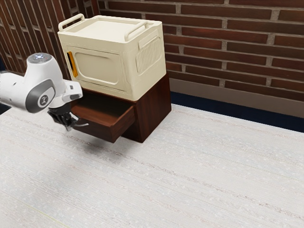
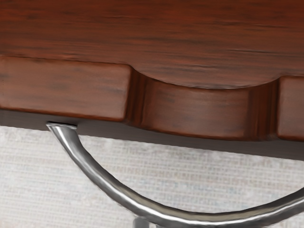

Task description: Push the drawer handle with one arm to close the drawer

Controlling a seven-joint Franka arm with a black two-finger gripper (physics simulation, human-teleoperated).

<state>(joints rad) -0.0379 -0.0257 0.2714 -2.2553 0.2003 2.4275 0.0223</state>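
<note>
Black and downturned, the gripper (image 1: 68, 127) hangs just outside the drawer front, close by the curved metal handle (image 2: 95, 172); how far it is open, and whether it touches or has hold of the handle, I cannot tell. The white arm (image 1: 35, 90) comes in from the exterior view's left, its hand low over the pale tabletop (image 1: 190, 166).

The drawer (image 1: 101, 131) stands open, its front well out from the dark brown cabinet (image 1: 156, 107); part of its bare wooden floor shows behind the front. Seen from the wrist, the handle bows outward from the drawer's front face, one end meeting the wood; a rounded notch (image 2: 199, 109) dips into the top edge of that front, and the tabletop shows through the handle's curve.

On top of the cabinet sits a cream box (image 1: 99, 66), upright; it has two raised rails on its top, a rounded panel on the face above the drawer, and an orange and black strip (image 1: 74, 66) beside that panel; a brick wall (image 1: 204, 28) rises behind.
</note>
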